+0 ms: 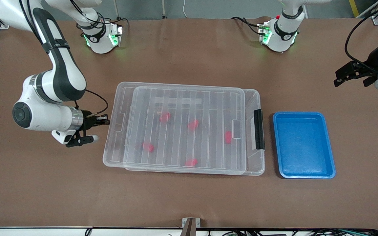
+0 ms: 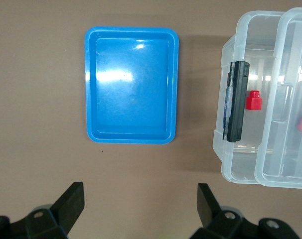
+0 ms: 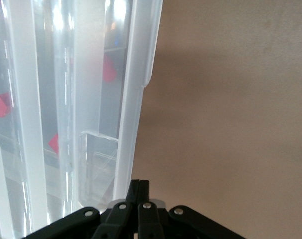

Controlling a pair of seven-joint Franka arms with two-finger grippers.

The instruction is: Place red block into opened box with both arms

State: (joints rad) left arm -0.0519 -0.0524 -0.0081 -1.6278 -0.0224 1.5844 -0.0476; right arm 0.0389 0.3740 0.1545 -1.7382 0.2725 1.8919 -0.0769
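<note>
The clear box [image 1: 112,154] lies mid-table with its ribbed lid [image 1: 176,144] resting on top, a strip at the black clasp [image 1: 258,129] end left uncovered. Inside, the red block [image 1: 228,137] [image 2: 253,100] with its stub lies by the clasp end; several similar red pieces lie under the lid. My right gripper [image 1: 105,122] [image 3: 143,185] is shut and empty, its tips well above the table beside the box's short wall [image 3: 128,149] at the right arm's end. Contact there is unclear. My left gripper [image 1: 339,77] [image 2: 140,194] hangs open and empty over bare table at the left arm's end.
An empty blue tray [image 1: 330,164] [image 2: 91,89] sits beside the box's clasp end, toward the left arm's end of the table. Both arm bases [image 1: 102,39] [image 1: 279,36] stand along the table edge farthest from the front camera.
</note>
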